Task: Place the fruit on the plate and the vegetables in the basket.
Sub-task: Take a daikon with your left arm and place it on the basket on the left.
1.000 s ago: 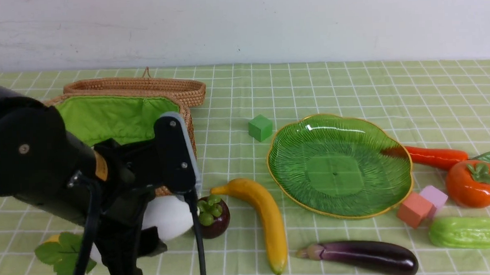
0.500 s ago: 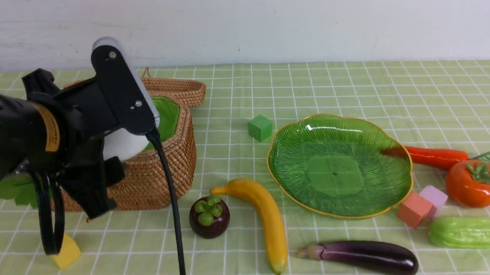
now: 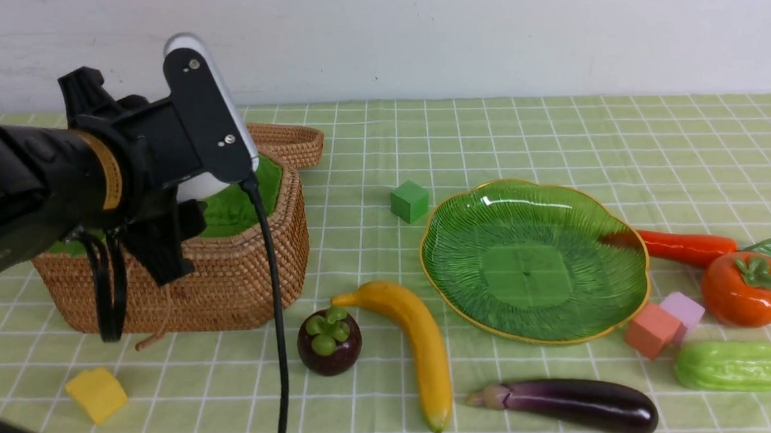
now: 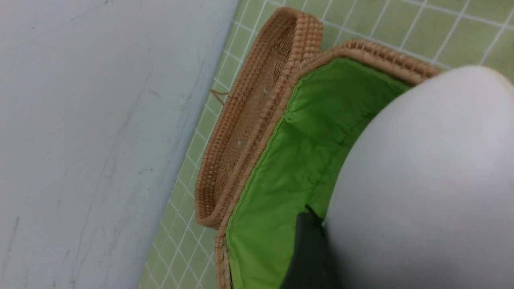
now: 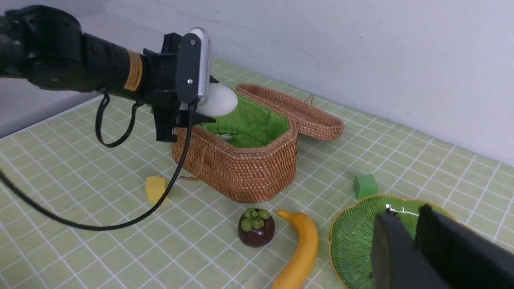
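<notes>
Outside the basket (image 3: 232,288) lie three fruits (image 3: 423,345), three vegetables (image 3: 563,407), four cubes (image 3: 409,201).

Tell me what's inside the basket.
Visible inside the basket: its green lining. The left end effector holds the white vegetable over the opening. The floor beneath that vegetable is covered, so I cannot tell what lies there.

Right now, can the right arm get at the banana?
Probably yes: the banana lies uncovered beside the plate, ahead of the right tool; the left tool is off over the basket.
</notes>
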